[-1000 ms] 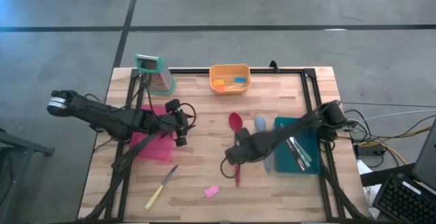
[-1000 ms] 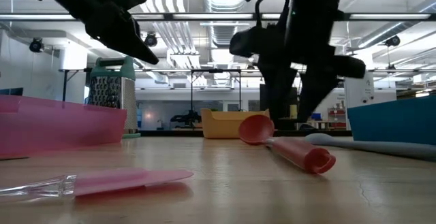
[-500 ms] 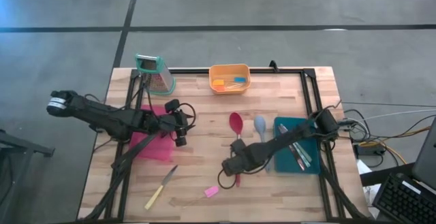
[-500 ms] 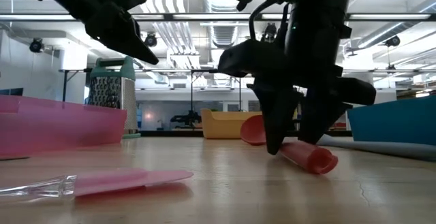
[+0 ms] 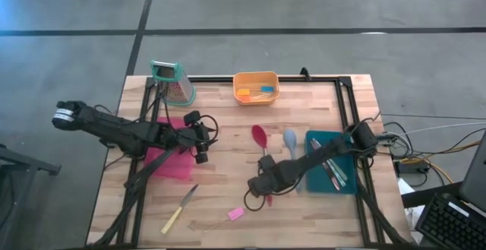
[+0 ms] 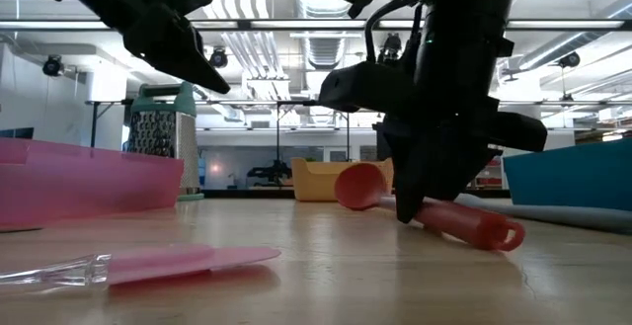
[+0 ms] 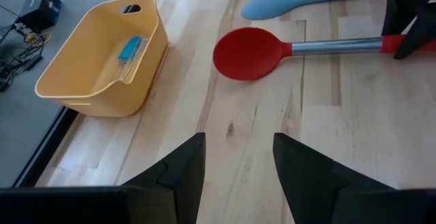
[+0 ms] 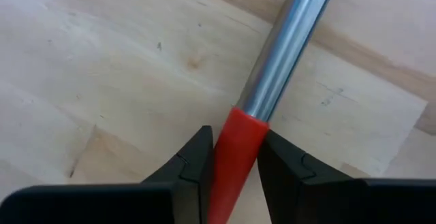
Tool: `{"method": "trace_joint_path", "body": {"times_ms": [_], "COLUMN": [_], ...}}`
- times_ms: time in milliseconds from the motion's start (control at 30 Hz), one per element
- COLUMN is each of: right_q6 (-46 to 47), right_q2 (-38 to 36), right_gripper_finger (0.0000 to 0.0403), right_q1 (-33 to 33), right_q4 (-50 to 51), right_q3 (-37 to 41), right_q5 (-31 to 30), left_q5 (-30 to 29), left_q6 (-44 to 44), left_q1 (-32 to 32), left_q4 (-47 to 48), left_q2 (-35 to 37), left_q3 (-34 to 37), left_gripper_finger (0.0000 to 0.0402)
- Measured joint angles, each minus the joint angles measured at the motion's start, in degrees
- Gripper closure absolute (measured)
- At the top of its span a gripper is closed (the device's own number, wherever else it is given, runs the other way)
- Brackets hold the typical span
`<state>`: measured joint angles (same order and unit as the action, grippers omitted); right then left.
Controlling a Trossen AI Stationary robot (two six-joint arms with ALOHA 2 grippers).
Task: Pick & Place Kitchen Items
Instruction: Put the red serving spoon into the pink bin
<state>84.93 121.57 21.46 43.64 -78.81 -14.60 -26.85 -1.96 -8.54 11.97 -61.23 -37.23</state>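
A red spoon [image 5: 260, 151] with a metal shaft lies mid-table, its bowl [image 7: 248, 52] toward the far edge. My right gripper [image 5: 263, 187] stands over its handle and is shut on it. Beside it on the right lies a pale-blue spoon [image 5: 290, 139]. Slim metal cutlery [image 5: 332, 170] lies in the teal tray [image 5: 315, 140]. My left gripper [image 5: 202, 150] hangs open above the pink tray's [image 5: 173, 168] far right corner, touching nothing. Near the front edge lie a yellow-handled knife [image 5: 179, 209] and a small pink tool [image 5: 235, 213]. My right gripper pinches the red grip of the spoon's handle [image 8: 237, 134] between its two fingers [image 8: 196, 157], just behind where the metal shaft [image 8: 286, 47] ends. The fingers come from above, pointing down, and lie across the handle. The handle's free end [image 6: 499, 233] is down at the tabletop.
An orange tub [image 5: 256, 87] with small blue and yellow tools stands at the far edge, and the green-topped grater [image 5: 173, 81] to its left. A black frame [image 5: 345, 106] runs along the table's far and right sides. Bare wood shows between the pink tray and the red spoon.
My right gripper has come down toward the near edge onto the red spoon's handle and shut on it. The spoon has swung slightly, its bowl shifting toward the table's left.
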Motion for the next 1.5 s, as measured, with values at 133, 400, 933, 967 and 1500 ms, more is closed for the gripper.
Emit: {"method": "trace_joint_path", "body": {"times_ms": [133, 400, 933, 967, 1500], "right_q6": [-1.22, 2.1, 4.76, 4.87, 1.34], "right_q2": [-2.69, -11.63, -19.42, -19.38, -19.33], "right_gripper_finger": [0.0329, 0.036, 0.036, 0.036, 0.036], "right_q1": [1.45, 5.99, 14.08, 14.21, 15.55], "right_q4": [2.94, 10.77, 12.25, 12.55, 10.48], "right_q3": [0.33, 1.04, 1.68, 1.7, 2.56], "right_q5": [-4.42, -16.56, -40.69, -40.89, -65.38], "left_q5": [-0.02, -0.02, 0.0, -0.02, -1.03], "left_q6": [0.0, 0.0, 0.7, 0.55, 1.14], "left_q1": [0.0, 0.0, -0.15, -0.17, -0.28], "left_q4": [0.02, 0.02, 3.09, 3.3, -13.72], "left_q2": [0.0, 0.0, 4.17, 4.37, 12.41], "left_q3": [0.0, 0.02, 0.18, 0.33, 6.61], "left_gripper_finger": [0.0225, 0.0225, 0.0225, 0.0225, 0.0225]}}
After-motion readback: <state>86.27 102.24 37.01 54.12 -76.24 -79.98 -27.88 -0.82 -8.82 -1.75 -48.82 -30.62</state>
